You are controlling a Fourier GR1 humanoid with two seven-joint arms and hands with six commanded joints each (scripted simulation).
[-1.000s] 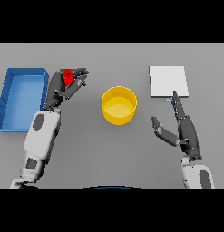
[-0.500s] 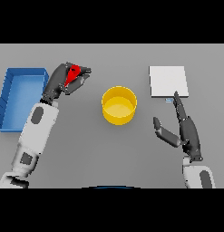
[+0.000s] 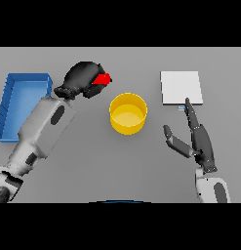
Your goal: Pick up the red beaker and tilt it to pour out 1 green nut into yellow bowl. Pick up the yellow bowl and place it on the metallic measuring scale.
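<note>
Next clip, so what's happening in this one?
The robot's left hand is curled round the red beaker, holding it to the upper left of the yellow bowl, its red tip pointing toward the bowl. No nut can be made out in the bowl. The bowl sits on the grey table, apart from the metallic measuring scale. The right hand rests open below the scale, and a blue tray lies at far left.

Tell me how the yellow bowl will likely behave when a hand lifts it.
The yellow bowl looks rigid, so it should keep its shape. Its upright walls and broad base suggest it sits steady. Smooth sides may slip.
</note>
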